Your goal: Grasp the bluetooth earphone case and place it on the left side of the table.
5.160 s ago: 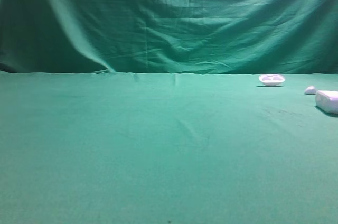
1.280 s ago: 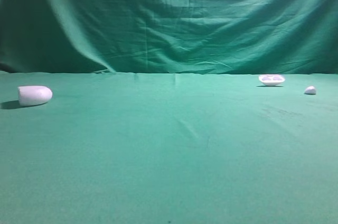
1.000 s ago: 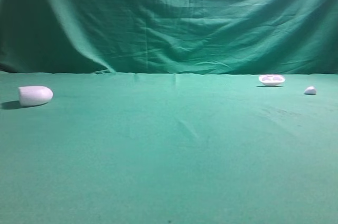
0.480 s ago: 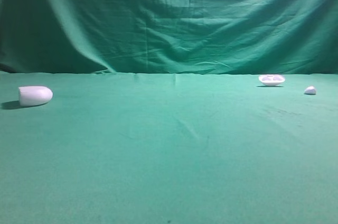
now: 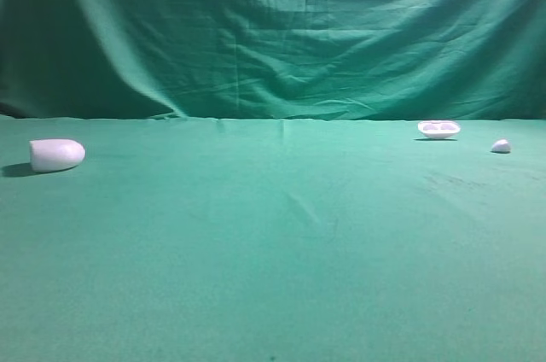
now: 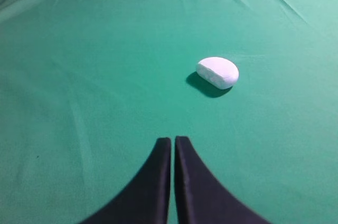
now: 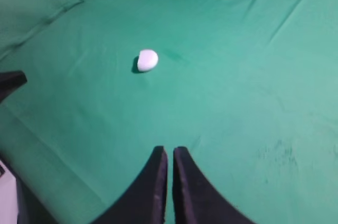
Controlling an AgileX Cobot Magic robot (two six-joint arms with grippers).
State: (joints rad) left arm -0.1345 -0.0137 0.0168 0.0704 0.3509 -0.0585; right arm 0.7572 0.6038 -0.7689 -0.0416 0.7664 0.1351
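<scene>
Three white items sit on your table (image 5: 273, 251), a wide flat surface under green cloth that shows soft creases and a faint darker smudge toward the right. Behind it hangs a backdrop (image 5: 281, 29) of the same green cloth, falling in loose folds.

Largest of the white pieces: the bluetooth earphone case (image 5: 56, 154). You will find it lying on its side at the far left of the table in the high view, smooth, glossy, capsule-shaped, one end rounded, with a short shadow on its left. From the left wrist camera the case (image 6: 217, 72) lies ahead of the left gripper (image 6: 172, 142) and off to the right of it, well apart, nothing touching it. Your left gripper's two dark, tapered fingers (image 6: 156, 174) meet tip to tip with only a hairline seam between them, holding nothing.

Right gripper (image 7: 169, 151): same dark curved fingers, pressed together, nothing between them. The case shows in that wrist view, ahead and left of the gripper.

Next in size, the shallow tray (image 5: 438, 129) near the back right edge, dish-like, with two hollows in its top.

Smallest, a rounded white lump (image 5: 501, 146) just right of and slightly nearer than the tray. The right wrist view does not show it.
</scene>
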